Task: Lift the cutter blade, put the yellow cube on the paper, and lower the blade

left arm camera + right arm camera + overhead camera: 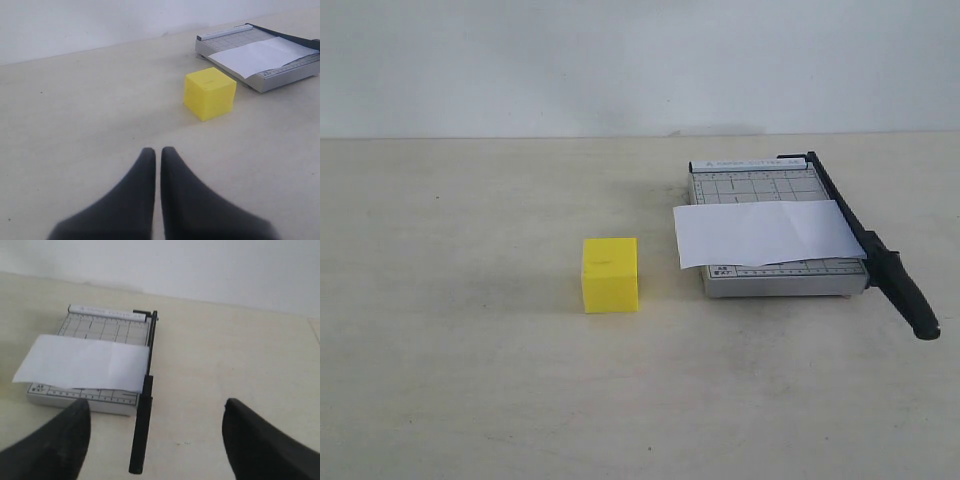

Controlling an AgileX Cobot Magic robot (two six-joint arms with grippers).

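Observation:
The yellow cube [610, 274] rests on the beige table, left of the grey trimmer board [765, 275]. The white paper [765, 232] lies across the board, overhanging its left edge. The cutter blade [885, 270] lies flat along the board's right side, its thick handle sticking out past the near corner. No gripper shows in the exterior view. My left gripper [156, 152] is shut and empty, well short of the cube [210, 93]. My right gripper [156, 412] is open wide, and the blade handle [141, 432] lies between its fingers but farther out.
The beige table [450, 380] stretches to a white wall [620, 60] at the back. Nothing else stands on it besides the cube and the trimmer.

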